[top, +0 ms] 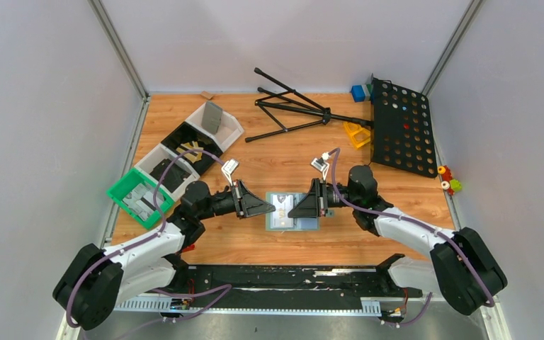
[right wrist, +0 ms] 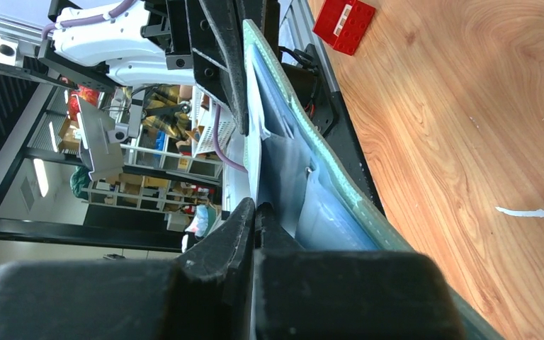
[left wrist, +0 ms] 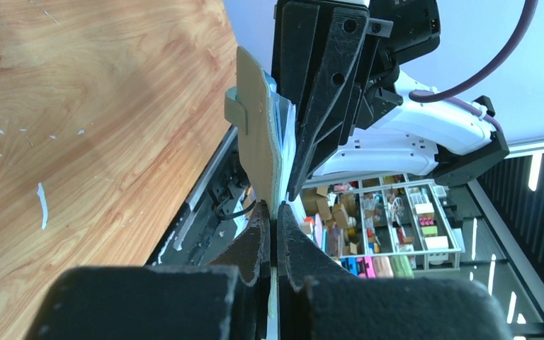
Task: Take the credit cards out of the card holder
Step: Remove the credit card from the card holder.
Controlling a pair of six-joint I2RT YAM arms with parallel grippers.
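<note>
The card holder (top: 285,221) is a flat grey-blue wallet in the middle of the table, between my two grippers. My left gripper (top: 270,207) comes in from the left, and in its wrist view the left gripper (left wrist: 273,221) is shut on the near edge of the card holder (left wrist: 258,142), seen edge-on with its small side flap. My right gripper (top: 292,211) comes in from the right. Seen from its own wrist, the right gripper (right wrist: 256,207) is shut on a thin whitish credit card (right wrist: 253,142) beside the pale blue sleeves of the card holder (right wrist: 340,202). Other cards are hidden.
A green tray (top: 124,191) and white bins (top: 230,131) stand at the left. A black folding stand (top: 290,110), a black perforated board (top: 400,127) and small yellow (top: 358,133) and blue (top: 358,92) blocks lie at the back. A red block (right wrist: 343,25) lies near the front rail (top: 290,280).
</note>
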